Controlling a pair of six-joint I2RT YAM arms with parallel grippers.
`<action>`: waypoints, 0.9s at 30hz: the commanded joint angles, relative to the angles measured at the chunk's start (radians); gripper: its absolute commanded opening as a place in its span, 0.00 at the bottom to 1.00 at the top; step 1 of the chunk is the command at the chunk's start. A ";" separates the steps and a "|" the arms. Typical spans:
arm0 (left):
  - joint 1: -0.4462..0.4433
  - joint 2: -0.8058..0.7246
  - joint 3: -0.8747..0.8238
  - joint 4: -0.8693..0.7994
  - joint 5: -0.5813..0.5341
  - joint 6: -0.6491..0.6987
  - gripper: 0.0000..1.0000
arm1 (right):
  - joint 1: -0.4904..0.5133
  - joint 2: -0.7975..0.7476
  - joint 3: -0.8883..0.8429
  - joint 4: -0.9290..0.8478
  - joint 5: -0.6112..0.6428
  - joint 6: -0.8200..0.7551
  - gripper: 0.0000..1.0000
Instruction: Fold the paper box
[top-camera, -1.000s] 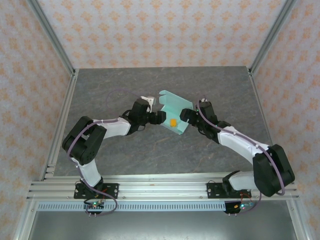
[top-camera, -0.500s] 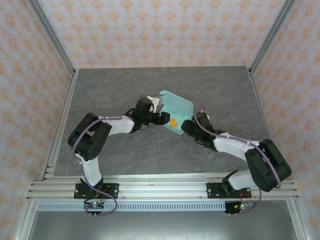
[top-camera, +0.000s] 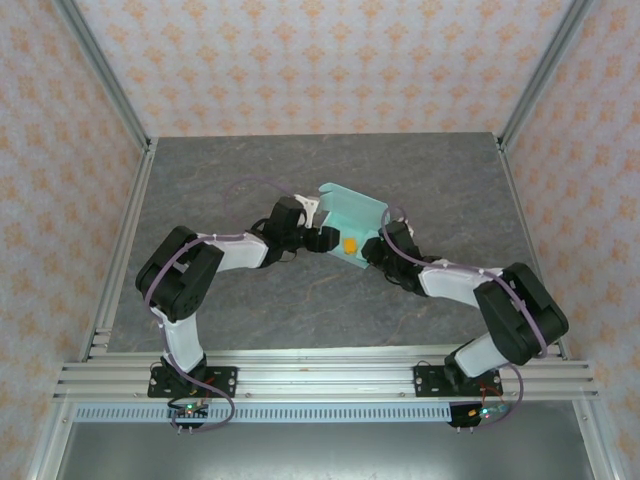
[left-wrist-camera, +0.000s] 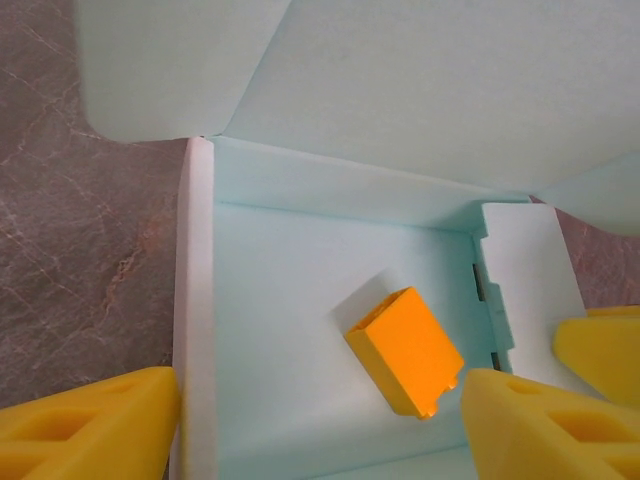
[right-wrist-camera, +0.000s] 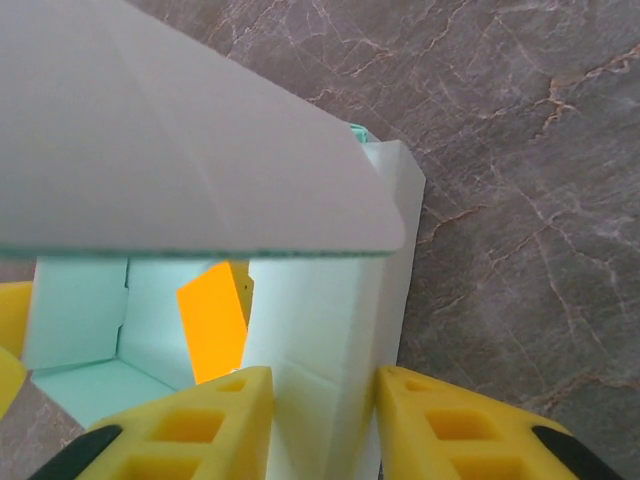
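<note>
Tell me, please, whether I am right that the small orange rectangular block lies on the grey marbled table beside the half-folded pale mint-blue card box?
Not quite. The small orange rectangular block lies inside the half-folded pale mint-blue card box, on its floor, not on the grey marbled table beside it. The left wrist view shows this plainly.

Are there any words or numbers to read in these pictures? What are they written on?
There are none to read.
The paper box is plain mint card with no print.
The orange piece inside it is plain too.
The wallpaper has only little ornaments, no letters.
The small circuit boards under the arm bases are too small to read.
</note>
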 joint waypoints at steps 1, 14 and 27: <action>-0.021 -0.015 -0.025 0.039 0.050 -0.018 0.74 | 0.004 0.029 0.041 -0.007 0.009 -0.010 0.30; -0.120 -0.054 -0.109 0.098 0.008 -0.074 0.71 | 0.038 0.116 0.169 -0.295 0.217 -0.160 0.22; -0.128 -0.086 -0.144 0.084 -0.042 -0.074 0.71 | 0.043 0.291 0.345 -0.551 0.267 -0.305 0.16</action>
